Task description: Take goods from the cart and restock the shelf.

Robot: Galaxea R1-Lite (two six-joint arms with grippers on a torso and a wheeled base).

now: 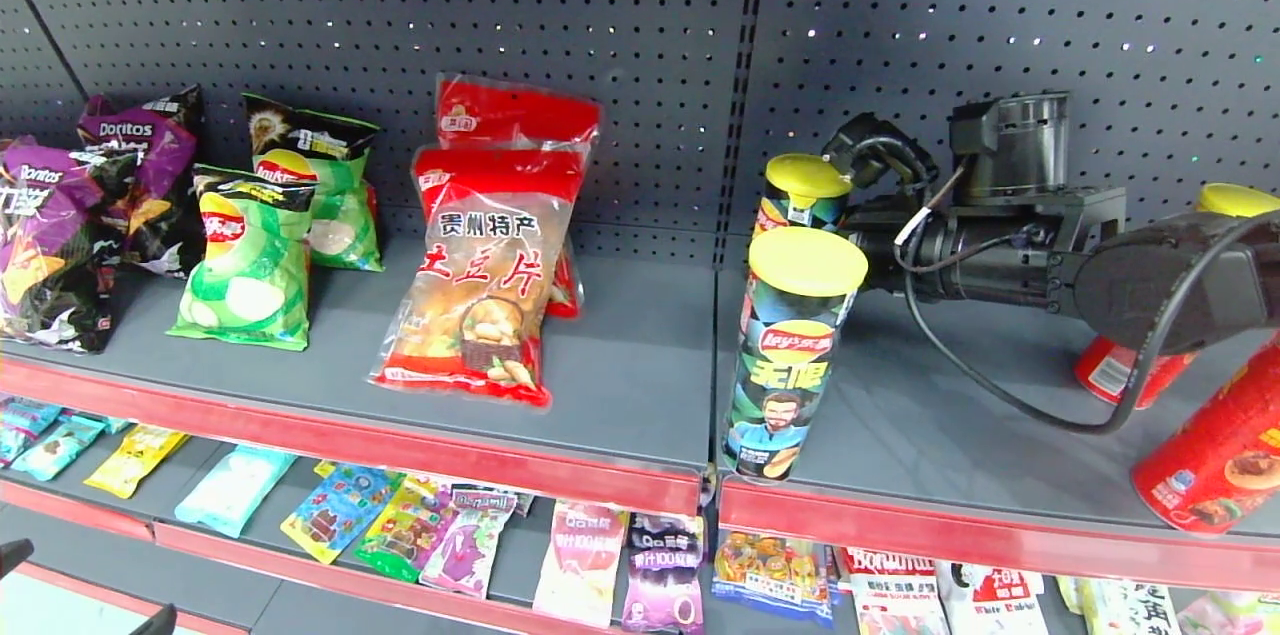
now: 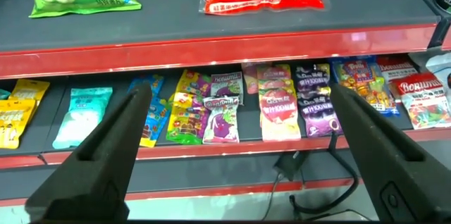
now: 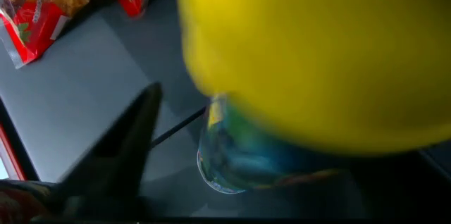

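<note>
The left hand (image 2: 239,90) is hanging released and empty before the lower shelf (image 2: 211,152). On the upper shelf (image 1: 640,365), green chip bags (image 1: 250,265) are leaning at the left, 2 red bags (image 1: 480,285) in the middle, then 2 yellow-lidded cans: the front can (image 1: 790,365) and rear can (image 1: 800,190). The right hand (image 1: 850,205) is sitting at the rear can; it is not grasping it.

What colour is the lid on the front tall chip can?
Yellow; the lid shows best in the head view.
</note>
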